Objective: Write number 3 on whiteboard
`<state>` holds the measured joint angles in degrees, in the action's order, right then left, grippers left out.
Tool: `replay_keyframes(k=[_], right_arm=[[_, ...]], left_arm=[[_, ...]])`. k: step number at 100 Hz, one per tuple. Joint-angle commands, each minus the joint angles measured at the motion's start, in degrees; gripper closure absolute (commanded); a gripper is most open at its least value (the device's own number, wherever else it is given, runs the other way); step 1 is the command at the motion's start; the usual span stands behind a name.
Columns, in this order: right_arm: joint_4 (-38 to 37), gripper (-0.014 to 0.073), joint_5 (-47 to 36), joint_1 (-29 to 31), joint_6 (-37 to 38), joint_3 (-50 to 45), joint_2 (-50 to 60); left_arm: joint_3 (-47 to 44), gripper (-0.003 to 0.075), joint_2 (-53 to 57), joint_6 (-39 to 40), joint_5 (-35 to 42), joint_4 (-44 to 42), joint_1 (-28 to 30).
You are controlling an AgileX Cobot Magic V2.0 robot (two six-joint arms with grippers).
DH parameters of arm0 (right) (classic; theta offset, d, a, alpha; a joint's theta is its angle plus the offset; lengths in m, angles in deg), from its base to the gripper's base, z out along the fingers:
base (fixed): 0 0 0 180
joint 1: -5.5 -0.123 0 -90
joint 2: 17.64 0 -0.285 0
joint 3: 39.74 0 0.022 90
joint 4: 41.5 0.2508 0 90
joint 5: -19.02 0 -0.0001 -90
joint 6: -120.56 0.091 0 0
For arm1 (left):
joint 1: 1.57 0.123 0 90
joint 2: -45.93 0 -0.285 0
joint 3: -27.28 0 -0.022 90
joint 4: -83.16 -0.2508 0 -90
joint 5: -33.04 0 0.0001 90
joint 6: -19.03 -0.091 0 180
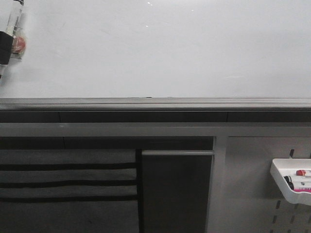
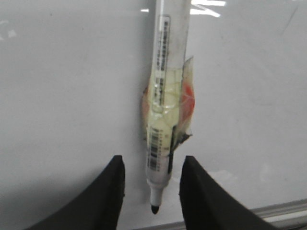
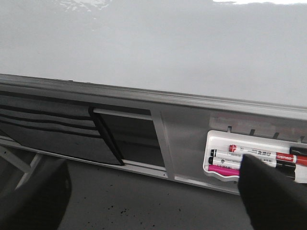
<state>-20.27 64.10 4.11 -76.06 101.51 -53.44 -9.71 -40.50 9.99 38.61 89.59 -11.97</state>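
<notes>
Fingers [image 2: 108, 196] of the left gripper [image 2: 152, 189], black and curved, stand apart either side of a taped marker [image 2: 165, 96], not touching it. Right gripper's [image 3: 153, 201] spread is unclear. Beyond, the glossy whiteboard [image 1: 160, 48] is blank.

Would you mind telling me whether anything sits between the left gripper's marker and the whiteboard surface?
Nothing visible does. The marker hangs between the left gripper's fingers, against bare whiteboard, with no digit drawn yet.
</notes>
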Motion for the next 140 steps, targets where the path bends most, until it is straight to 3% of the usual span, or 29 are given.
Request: replay_keyframes(k=[1,50,81,88,115,140], right_arm=[[1.1,-0.0041,-3.3,0.0,-0.6,2.0,-0.8],[1.1,-0.0041,-3.2,0.0,-0.6,2.0,-0.8],[1.1,-0.0041,-3.2,0.0,-0.6,2.0,-0.8],[1.1,-0.0041,-3.2,0.0,-0.6,2.0,-0.8],[4.8,-0.0041,2.9,0.0,-1.4,4.7,-1.4],[17.0,-0.0041,12.5,-0.3,-14.4,10.3,-8.5]], left_arm=[[3.1,0.0478,-0.6,-0.1,4.3,-0.2,-0.2],[5.0,0.0486,-4.5,-0.1,5.8,-3.6,-0.2],[5.0,0.0732,-4.1,-0.1,4.9,-3.6,-0.2],[5.0,0.0739,-3.0,-0.1,3.6,-3.6,-0.2],[5.1,0.0739,10.0,-0.3,-18.1,-3.6,-1.7],[6.5,0.0739,22.5,-10.2,-41.7,-1.8,-13.5]])
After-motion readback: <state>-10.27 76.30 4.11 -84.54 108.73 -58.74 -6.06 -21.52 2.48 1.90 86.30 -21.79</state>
